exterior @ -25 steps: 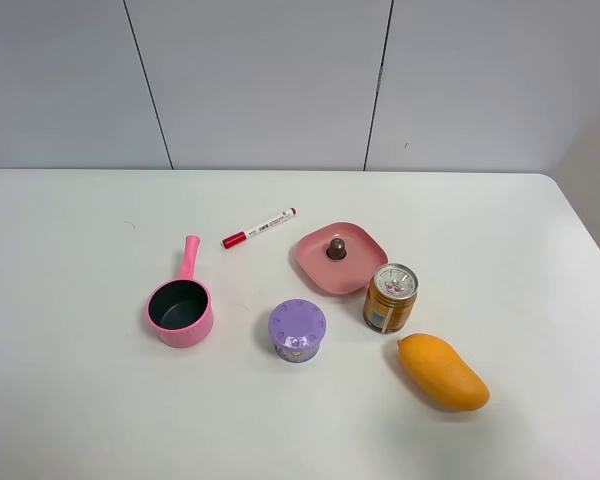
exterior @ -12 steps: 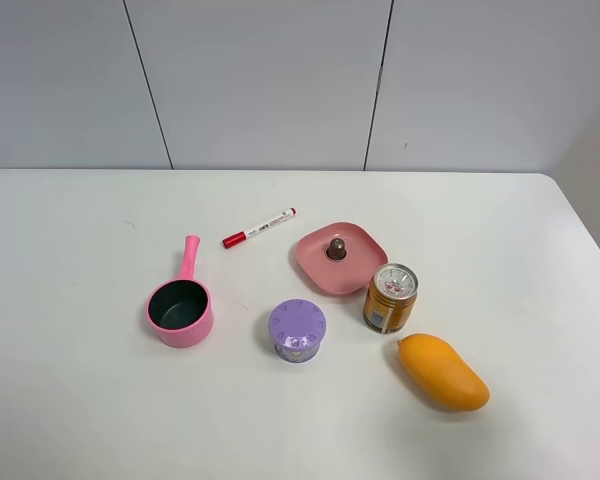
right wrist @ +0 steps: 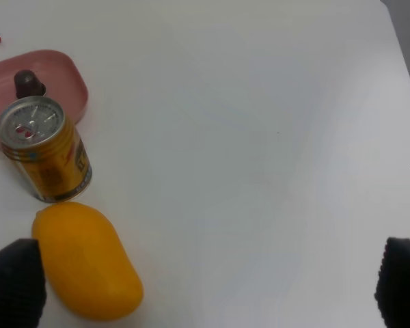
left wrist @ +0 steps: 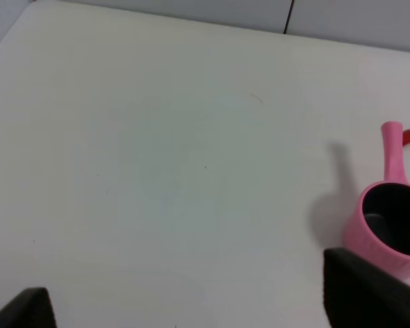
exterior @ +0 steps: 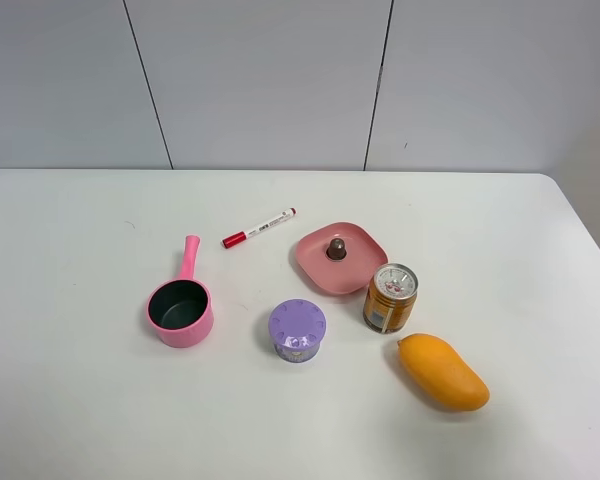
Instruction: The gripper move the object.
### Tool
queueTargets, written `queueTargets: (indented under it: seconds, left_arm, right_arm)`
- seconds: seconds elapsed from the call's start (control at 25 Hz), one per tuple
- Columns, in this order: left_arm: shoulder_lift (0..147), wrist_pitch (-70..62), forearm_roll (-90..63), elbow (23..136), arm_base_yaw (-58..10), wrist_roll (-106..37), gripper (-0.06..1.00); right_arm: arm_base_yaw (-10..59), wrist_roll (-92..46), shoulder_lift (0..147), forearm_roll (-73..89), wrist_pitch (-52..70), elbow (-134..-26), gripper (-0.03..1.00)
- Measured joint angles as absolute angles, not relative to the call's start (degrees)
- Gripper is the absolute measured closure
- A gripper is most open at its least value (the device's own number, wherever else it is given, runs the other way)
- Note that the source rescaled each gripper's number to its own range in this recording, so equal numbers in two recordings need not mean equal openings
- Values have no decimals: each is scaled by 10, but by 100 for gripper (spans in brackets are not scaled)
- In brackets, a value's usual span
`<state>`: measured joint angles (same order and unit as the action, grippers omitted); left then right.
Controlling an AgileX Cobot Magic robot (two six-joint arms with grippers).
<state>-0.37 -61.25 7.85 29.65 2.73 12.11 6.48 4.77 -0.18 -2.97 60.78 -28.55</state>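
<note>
The orange-gold drink can (exterior: 390,298) stands upright on the white table (exterior: 80,400), right of the middle. It is just in front of the pink lid (exterior: 355,270) and beside the mango (exterior: 442,372). It also shows in the right wrist view (right wrist: 44,158). Neither gripper shows in the exterior high view. My right gripper (right wrist: 208,287) is open and empty, above the table to the right of the can and the mango (right wrist: 87,260). My left gripper (left wrist: 191,307) is open and empty, to the left of the pink pot (left wrist: 389,225).
A round purple lidded tub (exterior: 297,331) stands left of the can. A pink saucepan (exterior: 180,310) sits at the left. A red-capped marker (exterior: 258,228) lies behind them. The pink lid (right wrist: 61,78) has a brown knob (right wrist: 27,83).
</note>
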Motion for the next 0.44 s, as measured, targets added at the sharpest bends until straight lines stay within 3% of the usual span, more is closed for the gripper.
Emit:
queueTargets:
  seconds: [0.44]
  left_arm:
    - [-4,-612,79,296,27,122,21]
  right_arm:
    - [65,48,-2,-30,608,-285,-3]
